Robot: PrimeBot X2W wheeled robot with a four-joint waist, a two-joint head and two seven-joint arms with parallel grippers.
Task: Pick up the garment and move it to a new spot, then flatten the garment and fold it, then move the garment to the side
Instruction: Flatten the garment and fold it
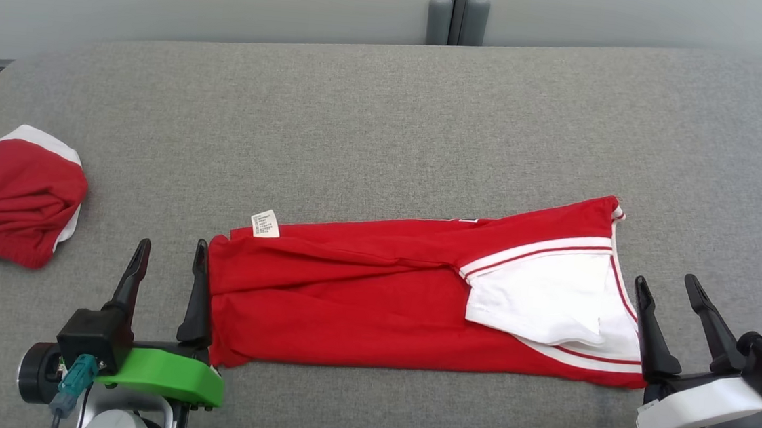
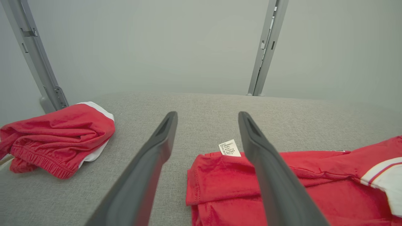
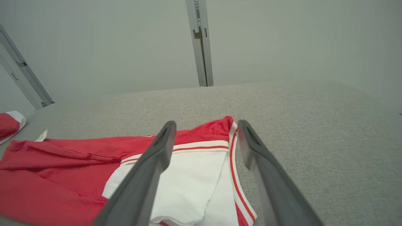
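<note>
As left hand (image 1: pixel 172 245) and right hand (image 1: pixel 666 282) flank the garment (image 1: pixel 347 300) — wide, empty — left wrist view resolves label (image 2: pixel 230 148) print.

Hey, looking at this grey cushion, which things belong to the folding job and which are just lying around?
In the job:
- red and white garment, laid out lengthwise
- left end effector, open at the garment's label end
- right end effector, open at its white end

Lying about:
- bunched red garment, far left
- grey cushion, only the support

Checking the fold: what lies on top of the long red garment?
A red-striped white panel covers the end of the garment by the right gripper; layers under that panel are hidden.
</note>
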